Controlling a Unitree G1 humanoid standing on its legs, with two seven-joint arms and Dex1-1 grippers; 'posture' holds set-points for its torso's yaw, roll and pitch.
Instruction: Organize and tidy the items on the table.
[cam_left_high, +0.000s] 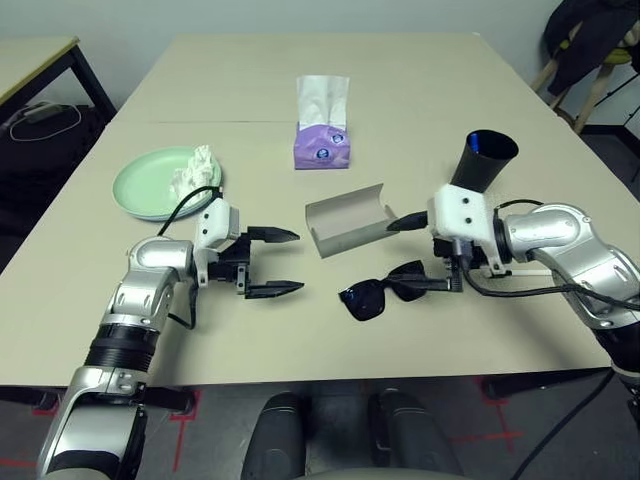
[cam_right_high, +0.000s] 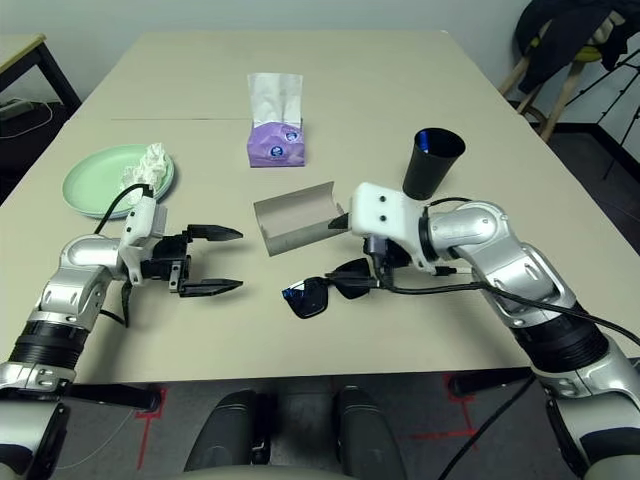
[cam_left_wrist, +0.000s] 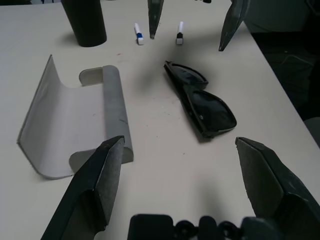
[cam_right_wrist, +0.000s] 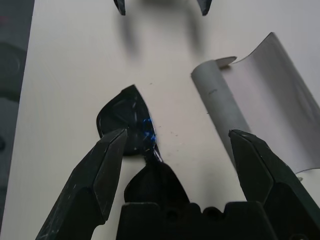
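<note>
Two grippers are working here, and I am holding both wide apart with nothing between their fingers. My right gripper (cam_right_high: 352, 250) is hovering just over the black sunglasses (cam_left_high: 385, 293), pointing down and across toward my left; my left gripper (cam_left_high: 272, 263) is facing it from the other side, near the open grey glasses case (cam_left_high: 348, 220).

I am judging the step in hand to be picking up the sunglasses for the case. To do it well, I am thinking of lowering the right fingers astride the frame's bridge rather than a lens, closing gently, and keeping the case steady with the left.

Counting outward: one pair of sunglasses, one case lying open just behind them, one black cup (cam_left_high: 483, 160) beyond my right wrist, one blue-tipped pen and one black-tipped pen beside that cup, one pale green plate (cam_left_high: 140, 187) carrying one crumpled white tissue (cam_left_high: 194, 168), and one purple tissue box (cam_left_high: 322, 146) farther back on the table (cam_left_high: 400, 80).
</note>
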